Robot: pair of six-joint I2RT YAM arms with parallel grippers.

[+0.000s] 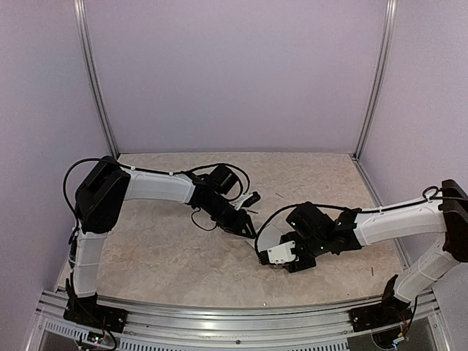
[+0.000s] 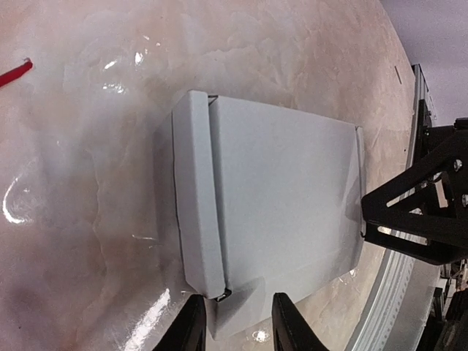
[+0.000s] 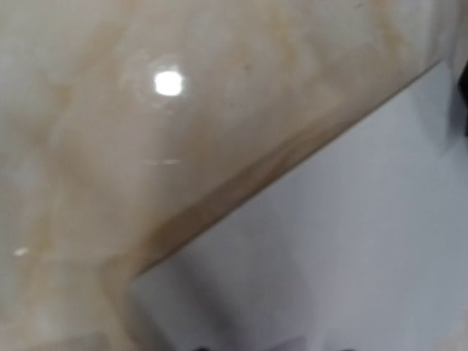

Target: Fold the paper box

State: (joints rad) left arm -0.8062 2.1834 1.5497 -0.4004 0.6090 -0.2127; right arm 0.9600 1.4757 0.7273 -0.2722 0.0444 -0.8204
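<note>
My left tool (image 2: 235,330) open around a flap of the paper box (image 2: 285,190), flat on the bench (image 2: 88,146), right tool (image 2: 395,212) at its far edge, I cannot tell its state

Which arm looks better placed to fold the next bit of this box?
Probably right: the right gripper sits at the end flap of the paper box, while the left gripper straddles its side.

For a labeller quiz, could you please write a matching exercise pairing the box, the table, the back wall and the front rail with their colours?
Things:
1. box
2. table
3. back wall
4. front rail

Colours:
a. lilac
b. silver metal
c. pale grey-white
d. marbled beige

Pairs: 1-c, 2-d, 3-a, 4-b.
</note>
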